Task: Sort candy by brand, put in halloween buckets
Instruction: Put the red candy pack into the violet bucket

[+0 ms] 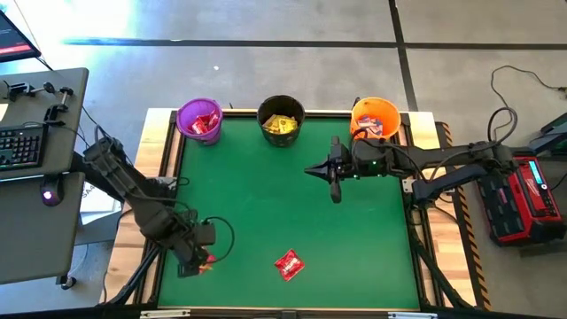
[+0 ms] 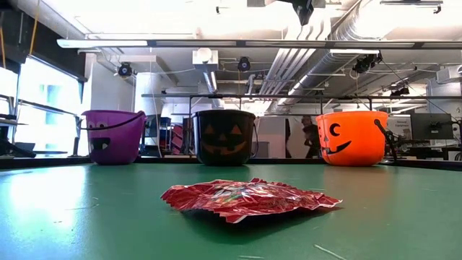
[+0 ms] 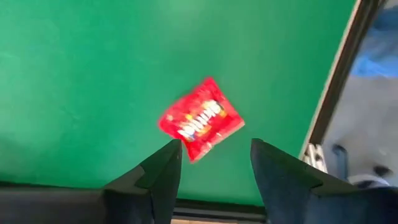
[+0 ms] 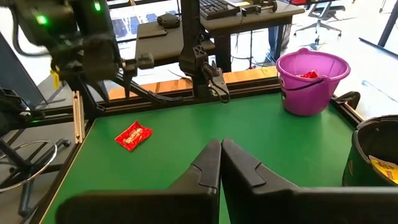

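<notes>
you are at the pick-up step for what looks like the last loose sweet: one red candy packet (image 1: 289, 264) lies flat on the green bench (image 1: 266, 195), near the front edge and well apart from the three pails along the back. the purple bucket (image 1: 198, 119) already shows red packets inside, the black bucket (image 1: 282, 119) holds yellow ones, and the orange bucket (image 1: 376, 117) holds pieces you cannot make out clearly, so by my reading this packet belongs in the purple one.

your left hand (image 3: 214, 163) hangs near the front left corner of the bench with its fingers spread and nothing between them. in the left wrist view the packet sits just ahead of the gap, skewed at an angle, its near corner close by one fingertip but not yet between the two. the next move, as i judge it, calls for you to push forward and down so the fingers straddle the packet, then close on it; the glossy wrap lies thin against the bench, so you will need to come low to catch it.

your right hand (image 4: 220, 163) waits over the bench in front of the orange bucket, fingers pressed together and empty.
</notes>
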You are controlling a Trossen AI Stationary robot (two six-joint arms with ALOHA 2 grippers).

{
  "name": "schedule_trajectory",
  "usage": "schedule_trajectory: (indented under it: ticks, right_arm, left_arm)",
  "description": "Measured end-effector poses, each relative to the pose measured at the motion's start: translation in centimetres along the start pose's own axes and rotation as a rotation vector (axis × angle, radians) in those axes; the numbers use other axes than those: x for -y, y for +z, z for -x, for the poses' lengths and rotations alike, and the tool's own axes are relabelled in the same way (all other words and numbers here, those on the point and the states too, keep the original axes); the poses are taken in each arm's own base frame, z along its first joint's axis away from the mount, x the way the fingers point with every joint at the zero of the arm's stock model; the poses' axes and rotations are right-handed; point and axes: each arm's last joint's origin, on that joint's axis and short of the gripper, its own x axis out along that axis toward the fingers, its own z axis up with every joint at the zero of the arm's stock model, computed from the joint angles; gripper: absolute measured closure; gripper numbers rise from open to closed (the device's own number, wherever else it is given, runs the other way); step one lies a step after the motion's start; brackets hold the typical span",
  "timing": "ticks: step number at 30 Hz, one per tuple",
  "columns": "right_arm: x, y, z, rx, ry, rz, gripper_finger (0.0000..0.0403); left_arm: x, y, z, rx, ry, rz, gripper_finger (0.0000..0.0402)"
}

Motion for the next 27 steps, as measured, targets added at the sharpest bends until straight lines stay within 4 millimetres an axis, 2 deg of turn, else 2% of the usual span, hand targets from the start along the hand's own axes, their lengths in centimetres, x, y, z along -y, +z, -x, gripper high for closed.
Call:
schedule_trajectory:
  ticks: [7,20,27]
  right_arm:
    - [0.0,0.0,0.0,0.000,0.002,0.000,0.0402]
    - [-0.4,0.0,0.0,-0.001,0.015,0.001,0.0402]
    - [-0.4,0.0,0.0,-0.001,0.014,0.001,0.0402]
  left_arm:
    - [0.4,-0.5,-3.6,-0.084,-0.132,0.007,0.0201]
    - [-0.9,-1.5,-6.6,-0.131,-0.060,0.085,0.0169]
    - [-1.7,-2.2,-8.8,-0.193,0.015,0.099,0.0167]
